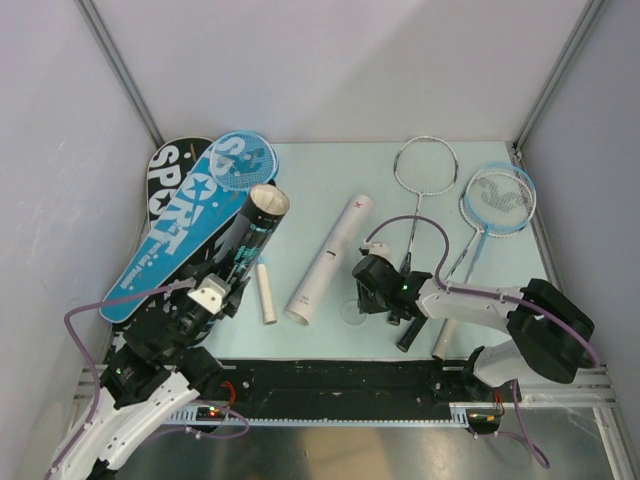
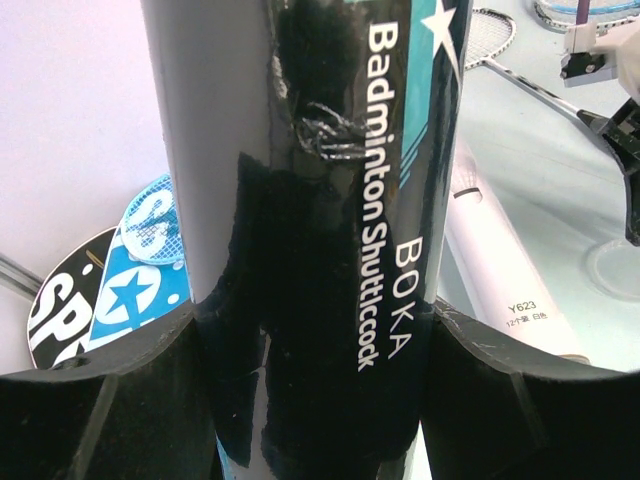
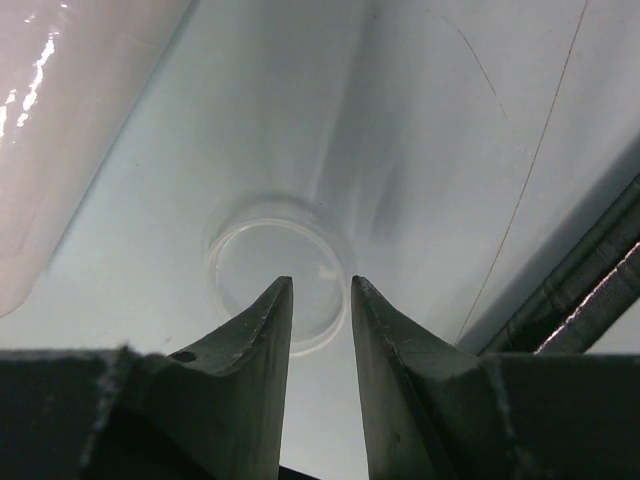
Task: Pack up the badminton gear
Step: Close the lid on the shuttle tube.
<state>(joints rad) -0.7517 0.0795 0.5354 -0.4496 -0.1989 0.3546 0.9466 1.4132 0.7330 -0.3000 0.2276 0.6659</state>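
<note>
The left gripper (image 2: 315,325) has its fingers clamped on either side of the black tube (image 1: 250,235), low on the body. It holds the tube off the table (image 1: 330,180), tilted, with the open mouth pointing up and away from the arms. My guess is that's the whole point: the mouth stays reachable so something can go in or on it. The print reads "Badminton Shuttlecock", so it's the shuttle tube.

The right gripper (image 3: 318,290) is down over a clear round lid (image 3: 260,255) lying flat on the table, near the white tube (image 1: 330,262). Its fingers leave only a narrow gap and sit right over the lid's near rim. I can't see anything pinched between them, so I'd call it open and lining up for a pick. A thin lid on a smooth table is fiddly, so it could easily skate away.

The rest of the gear is partly overlapping. The silver racket (image 1: 426,165) and blue racket (image 1: 498,198) are at the far right, with their handles toward the right arm. The blue cover (image 1: 180,235) partly overlaps the black cover (image 1: 168,165) at the far left. I don't see any shuttles, and I can't tell if they're inside the tube. There's also a short white stick (image 1: 266,292) beside the black tube, no idea what it is.
</note>
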